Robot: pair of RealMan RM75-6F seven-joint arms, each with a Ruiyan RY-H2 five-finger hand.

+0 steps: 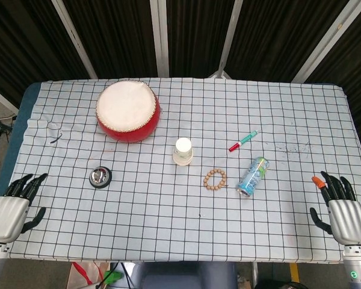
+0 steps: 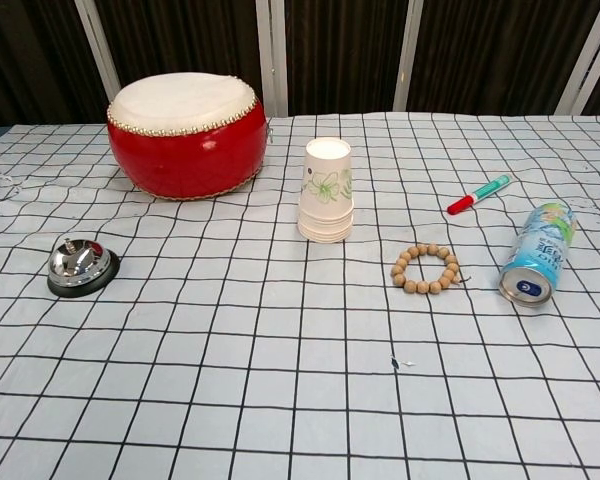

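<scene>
Both hands sit empty at the table's near corners, fingers spread. Left hand (image 1: 11, 208) is nearest the bell (image 1: 100, 177), still well apart. Right hand (image 1: 342, 211) is near the can (image 1: 253, 176), lying on its side beside the beads (image 1: 216, 180).

A red drum (image 2: 185, 135) stands at the back left of the checked cloth (image 2: 280, 380); a stack of paper cups (image 2: 326, 190) sits mid-table; the desk bell (image 2: 78, 268) lies left; bead bracelet (image 2: 426, 268), marker (image 2: 478, 195) and a can on its side (image 2: 537, 254) lie right.
</scene>
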